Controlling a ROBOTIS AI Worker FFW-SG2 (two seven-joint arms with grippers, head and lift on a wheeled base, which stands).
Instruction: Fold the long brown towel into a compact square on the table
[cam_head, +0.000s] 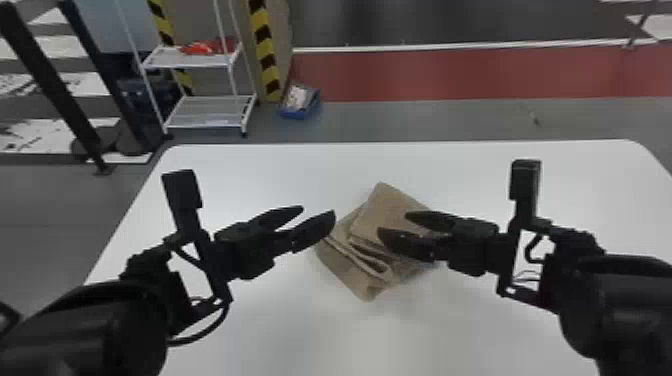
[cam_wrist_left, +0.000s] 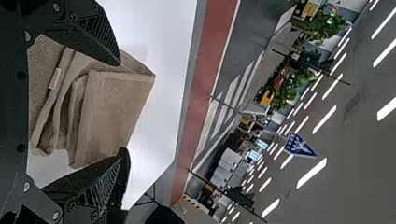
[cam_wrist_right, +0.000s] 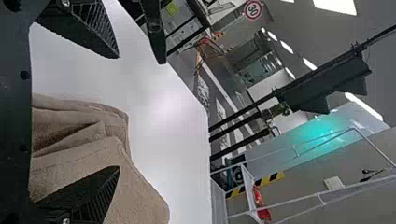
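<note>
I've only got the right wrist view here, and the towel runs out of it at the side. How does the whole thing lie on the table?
Observer: In the head view the brown towel lies at a slant, one corner toward the far edge of the table, another toward the robot.
Operator: And the left claw, does it have hold of any fabric?
Observer: No. The left claw is open beside the towel's left side, its fingertips apart with nothing between them.
Operator: Any detail on the cloth that I'm missing?
Observer: Yes, the left wrist view shows a small pale tag on one of the folded layers.
</note>
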